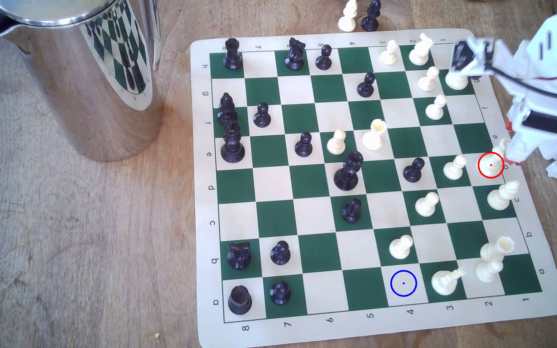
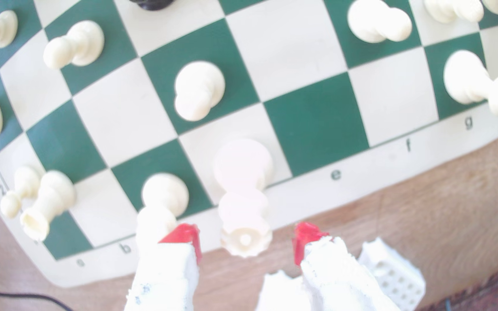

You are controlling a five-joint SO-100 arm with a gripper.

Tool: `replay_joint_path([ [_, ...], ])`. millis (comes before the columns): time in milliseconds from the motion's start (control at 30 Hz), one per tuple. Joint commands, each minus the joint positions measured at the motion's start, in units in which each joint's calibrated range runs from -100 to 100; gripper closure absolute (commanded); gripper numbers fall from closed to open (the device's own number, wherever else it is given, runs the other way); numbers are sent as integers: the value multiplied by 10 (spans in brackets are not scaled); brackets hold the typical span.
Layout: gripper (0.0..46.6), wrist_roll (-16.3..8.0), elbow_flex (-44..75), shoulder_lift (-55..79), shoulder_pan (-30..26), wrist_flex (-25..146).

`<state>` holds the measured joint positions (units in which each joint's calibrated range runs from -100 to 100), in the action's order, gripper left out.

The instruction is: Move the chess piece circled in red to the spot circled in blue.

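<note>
Fingers (image 2: 185,236) of the gripper (image 2: 244,242) are spread apart, holding nothing; the queen (image 2: 243,191) stands upright between them on its red-ringed square, its crown level with the red tips. Lower onto the slim waist before closing, clear of the bishop (image 2: 164,194) beside one finger.

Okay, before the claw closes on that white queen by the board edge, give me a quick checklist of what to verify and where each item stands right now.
1. Claw open, one red-tipped finger on each side of the tall cream-white plastic queen: ok.
2. Fingers touching the queen: not ok, gaps show on both sides.
3. Queen upright on its red-ringed square: ok.
4. Neighbouring cream piece clear of the near finger: cannot tell, they overlap in the wrist view.
5. Blue-ringed cream square free: ok.
6. Path to it: not ok for sliding, cream pawns stand close beside it; lift high.
</note>
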<state>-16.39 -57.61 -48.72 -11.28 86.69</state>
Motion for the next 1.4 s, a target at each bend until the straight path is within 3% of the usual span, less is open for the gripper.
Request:
replay_joint_path([
  [0, 294, -2, 2, 10, -9, -17],
  [533, 323, -5, -24, 26, -18, -49],
  [1133, 323, -12, -20, 43, -31, -58],
  [1233, 337, -12, -20, 43, -31, -59],
  [1367, 434, -13, -19, 41, -31, -58],
])
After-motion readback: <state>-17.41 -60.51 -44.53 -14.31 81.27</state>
